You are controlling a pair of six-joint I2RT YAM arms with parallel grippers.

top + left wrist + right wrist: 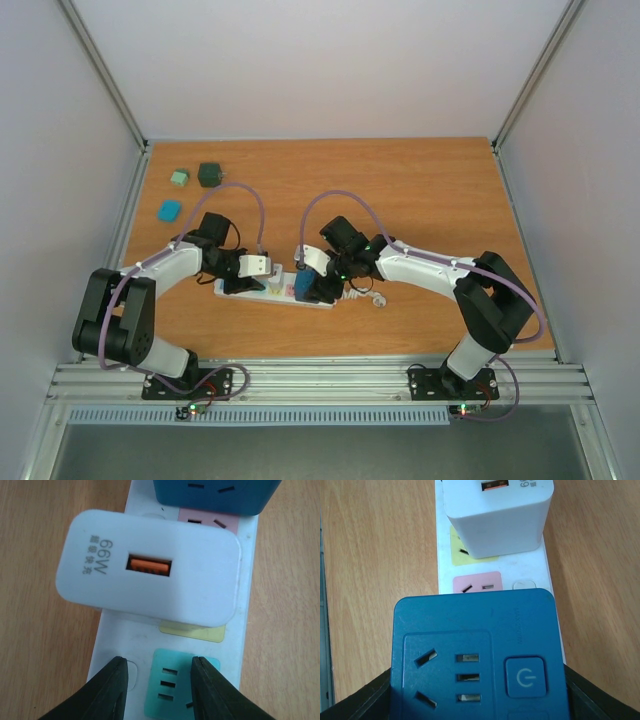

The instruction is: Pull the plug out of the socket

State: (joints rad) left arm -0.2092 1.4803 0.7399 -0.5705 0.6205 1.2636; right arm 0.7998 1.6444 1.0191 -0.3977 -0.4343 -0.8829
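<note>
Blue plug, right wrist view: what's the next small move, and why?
Probably pull the right gripper straight up off the power strip: its fingers hug both sides of the blue plug, still seated, and the left gripper stands over the strip's teal outlet.

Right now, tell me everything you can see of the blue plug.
The plug is a squarish block of matte blue plastic with rounded corners. Its top face has a recessed outlet with two slanted and three straight slots, and a round-cornered power button beside them. It sits on the white strip, next to the pink panel, with the charger beyond. The right gripper clamps its two sides.
</note>
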